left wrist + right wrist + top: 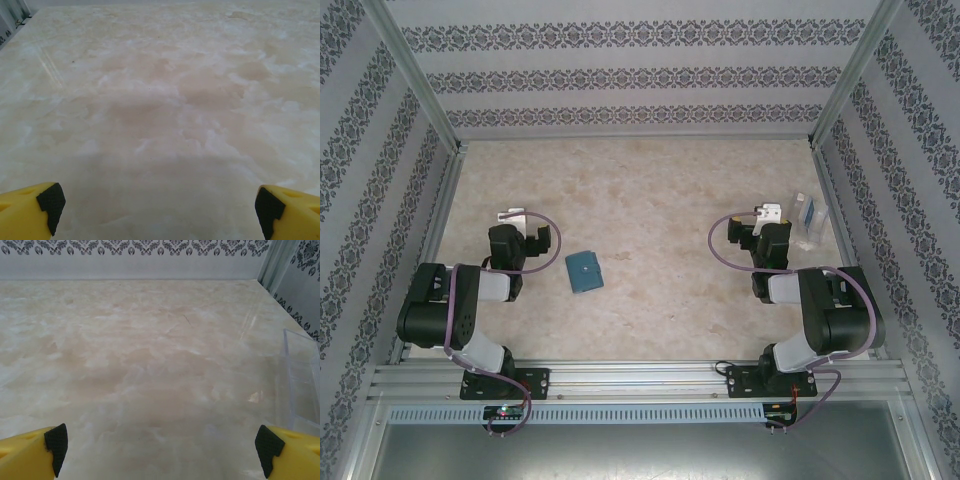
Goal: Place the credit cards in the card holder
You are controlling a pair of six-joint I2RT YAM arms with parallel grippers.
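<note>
Find the teal card holder lying flat and shut on the table between the arms, nearer the left; past it see left gripper and right gripper spread wide, clutching nothing; just beside the right one, note what look like credit cards upright in a clear stand.

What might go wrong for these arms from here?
1. The card holder lies flat on the glossy table, so the open left gripper may push it along rather than lift it.
2. The credit cards seem to stand in the clear stand near the table's right edge. The open right gripper beside it might tip the stand while reaching for a thin card.
</note>
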